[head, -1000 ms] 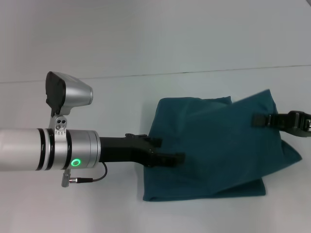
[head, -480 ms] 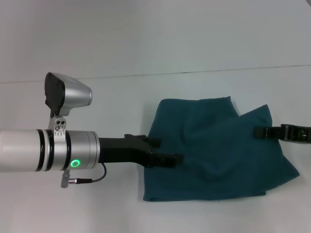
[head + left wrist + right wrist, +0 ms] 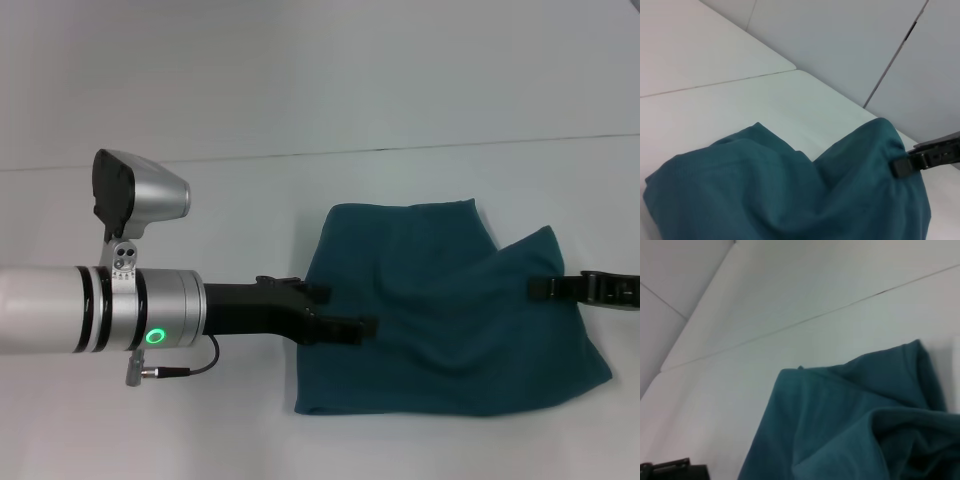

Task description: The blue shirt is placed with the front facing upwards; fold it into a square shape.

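Observation:
The blue shirt (image 3: 430,320) lies folded on the white table, showing only plain teal cloth and no lettering. It also shows in the left wrist view (image 3: 765,200) and the right wrist view (image 3: 840,430). My left gripper (image 3: 345,310) hovers at the shirt's left edge, its fingers apart, its fingertips above the cloth. My right gripper (image 3: 535,287) is opening on a raised flap at the shirt's right side, letting it go a little above the lower layers. The left wrist view shows the right gripper (image 3: 900,167) at that flap's edge.
The white table (image 3: 250,200) has a seam line (image 3: 400,150) running across behind the shirt. My silver left forearm (image 3: 100,305) and its wrist camera (image 3: 135,195) stretch over the table's left half. A dark part of the left gripper (image 3: 670,467) shows in the right wrist view.
My right gripper has moved right and down, drawing the flap with it. The flap now lies lower and flatter. The left arm has not moved.

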Controlling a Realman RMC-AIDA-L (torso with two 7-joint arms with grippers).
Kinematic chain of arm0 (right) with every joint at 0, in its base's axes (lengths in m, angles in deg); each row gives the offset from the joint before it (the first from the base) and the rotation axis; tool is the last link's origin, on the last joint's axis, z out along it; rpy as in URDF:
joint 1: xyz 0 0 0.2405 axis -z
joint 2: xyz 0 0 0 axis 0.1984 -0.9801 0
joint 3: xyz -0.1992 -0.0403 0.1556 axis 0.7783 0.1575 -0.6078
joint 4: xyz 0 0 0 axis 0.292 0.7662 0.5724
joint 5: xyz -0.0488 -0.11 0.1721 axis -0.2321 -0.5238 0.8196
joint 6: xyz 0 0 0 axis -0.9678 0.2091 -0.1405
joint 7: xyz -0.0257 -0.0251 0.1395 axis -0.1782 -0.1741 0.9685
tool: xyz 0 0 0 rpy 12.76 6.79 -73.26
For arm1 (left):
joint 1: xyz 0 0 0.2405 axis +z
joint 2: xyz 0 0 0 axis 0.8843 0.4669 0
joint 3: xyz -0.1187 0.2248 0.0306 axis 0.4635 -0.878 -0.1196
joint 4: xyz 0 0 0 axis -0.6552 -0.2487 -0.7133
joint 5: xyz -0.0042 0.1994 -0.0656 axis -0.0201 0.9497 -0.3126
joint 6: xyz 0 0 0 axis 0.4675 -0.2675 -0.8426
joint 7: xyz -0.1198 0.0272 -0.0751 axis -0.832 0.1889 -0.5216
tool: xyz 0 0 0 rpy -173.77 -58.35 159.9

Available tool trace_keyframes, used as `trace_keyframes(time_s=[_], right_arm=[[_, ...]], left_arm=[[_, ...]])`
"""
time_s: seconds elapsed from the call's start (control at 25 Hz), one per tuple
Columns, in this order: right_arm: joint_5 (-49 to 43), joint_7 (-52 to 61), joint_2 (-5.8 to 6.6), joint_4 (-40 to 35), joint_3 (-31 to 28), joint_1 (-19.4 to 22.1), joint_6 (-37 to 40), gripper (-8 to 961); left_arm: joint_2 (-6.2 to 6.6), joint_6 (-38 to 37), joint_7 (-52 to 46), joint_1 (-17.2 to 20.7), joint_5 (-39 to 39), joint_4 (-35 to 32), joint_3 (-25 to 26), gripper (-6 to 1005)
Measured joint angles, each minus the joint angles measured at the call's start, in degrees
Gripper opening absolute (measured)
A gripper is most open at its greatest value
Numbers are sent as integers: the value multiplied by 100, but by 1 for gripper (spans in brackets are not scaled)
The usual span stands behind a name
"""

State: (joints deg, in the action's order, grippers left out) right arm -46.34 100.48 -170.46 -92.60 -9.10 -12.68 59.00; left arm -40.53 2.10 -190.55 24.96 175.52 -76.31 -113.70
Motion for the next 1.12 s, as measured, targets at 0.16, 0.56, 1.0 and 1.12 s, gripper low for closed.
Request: trace_keyframes(time_s=[0.16,0.56,1.0,1.12], right_arm=[[10,13,95,-14,-294,40,-32,261],[10,238,464,455,-684,13,-107,535],[28,561,699,1138,-939,-383,-386,808],[28,647,786,1426,-944,-522,-423,820]], left_arm=[[0,-1,5,-7,0,-1,0,916],[-7,-4,24,18,0,-11,0,916],[-7,30,30,-12,0,-31,10,915],[-2,118,38,-14,0,-41,10,915]])
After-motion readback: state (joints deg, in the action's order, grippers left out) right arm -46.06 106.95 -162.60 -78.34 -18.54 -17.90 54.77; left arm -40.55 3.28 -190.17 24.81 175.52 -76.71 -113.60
